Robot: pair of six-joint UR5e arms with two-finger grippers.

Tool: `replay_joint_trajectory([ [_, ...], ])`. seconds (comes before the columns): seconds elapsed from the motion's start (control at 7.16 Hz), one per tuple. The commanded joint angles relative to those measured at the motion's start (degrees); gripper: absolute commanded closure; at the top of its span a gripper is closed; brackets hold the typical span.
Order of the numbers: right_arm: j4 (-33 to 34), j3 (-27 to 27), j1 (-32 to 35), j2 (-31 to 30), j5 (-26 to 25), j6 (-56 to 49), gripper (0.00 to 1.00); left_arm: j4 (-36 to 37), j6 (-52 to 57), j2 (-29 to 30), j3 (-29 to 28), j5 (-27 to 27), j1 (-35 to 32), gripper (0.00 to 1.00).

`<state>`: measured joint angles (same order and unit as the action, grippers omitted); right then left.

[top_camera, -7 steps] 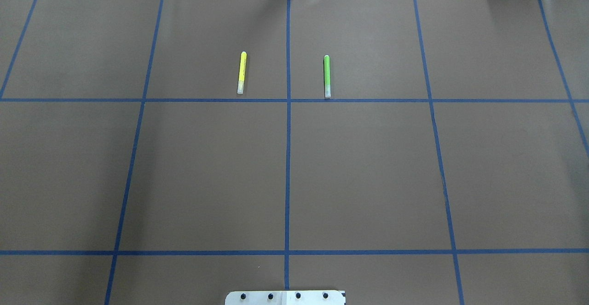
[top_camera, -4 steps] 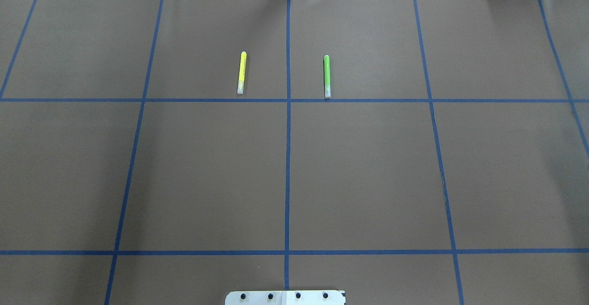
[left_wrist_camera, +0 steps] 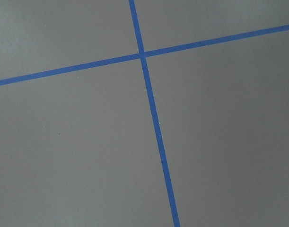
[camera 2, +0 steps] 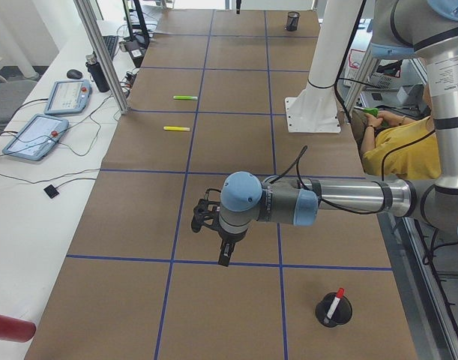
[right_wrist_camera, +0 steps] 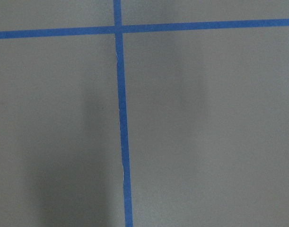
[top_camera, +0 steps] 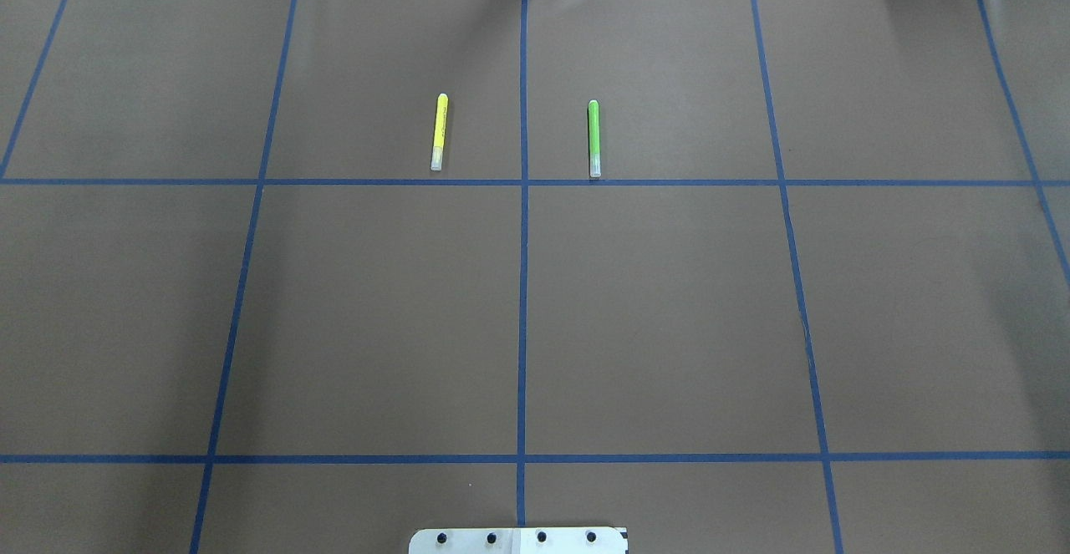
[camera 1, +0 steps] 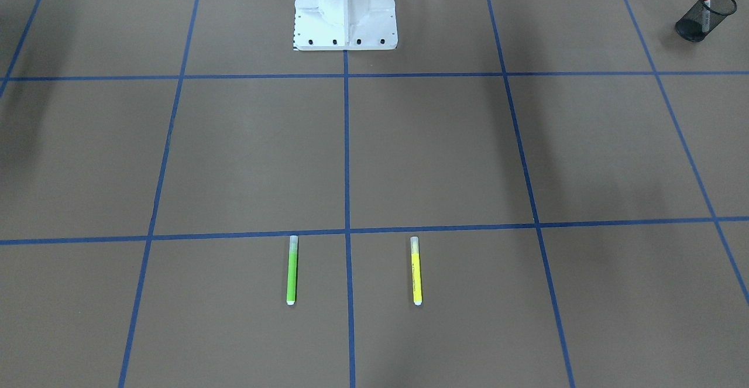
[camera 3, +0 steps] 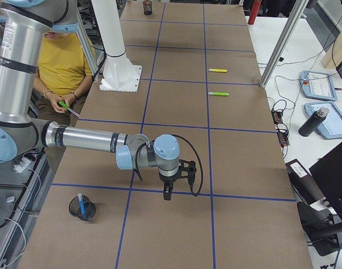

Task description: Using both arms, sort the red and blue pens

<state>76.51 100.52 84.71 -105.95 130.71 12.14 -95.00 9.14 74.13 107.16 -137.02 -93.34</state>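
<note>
— Exterior left view: the left end effector [camera 2: 225,257] hangs tip-down over the tabletop [camera 2: 214,315]; clenched or released, I cannot tell
— Where is the red pen [camera 2: 334,303]?
— It stands in a black mesh cup [camera 2: 323,312], well apart from that end effector, toward the robot's side and the table's left end; long axis near upright, red cap up
— And the other arm?
— The right end effector [camera 3: 167,195], its state just as unclear, has the blue pen [camera 3: 80,203] upright in a second mesh cup [camera 3: 89,212], likewise robot-side, toward the right end
— So each arm is nearer its own colour
— Yes; sorting looks done, I judge; the green marker [top_camera: 593,138] and yellow marker [top_camera: 439,132] lie flat, far off
</note>
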Motion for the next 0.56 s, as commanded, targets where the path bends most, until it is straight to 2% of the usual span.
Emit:
replay_joint_trajectory([
  [0.0, 9.20, 6.40, 0.01, -0.22, 0.07, -2.36, 0.00, -0.01, 0.09, 0.05, -0.02, 0.00, 0.00, 0.00],
  [0.14, 11.18, 7.23, 1.06, -0.83, -0.37, -6.03, 0.00, -0.10, 0.09, -0.03, -0.02, 0.00, 0.00, 0.00],
  [0.42, 10.94, 7.15, 1.16, -1.01, -1.34, -6.42, 0.00, -0.01, 0.09, 0.05, -0.02, 0.00, 0.00, 0.00],
])
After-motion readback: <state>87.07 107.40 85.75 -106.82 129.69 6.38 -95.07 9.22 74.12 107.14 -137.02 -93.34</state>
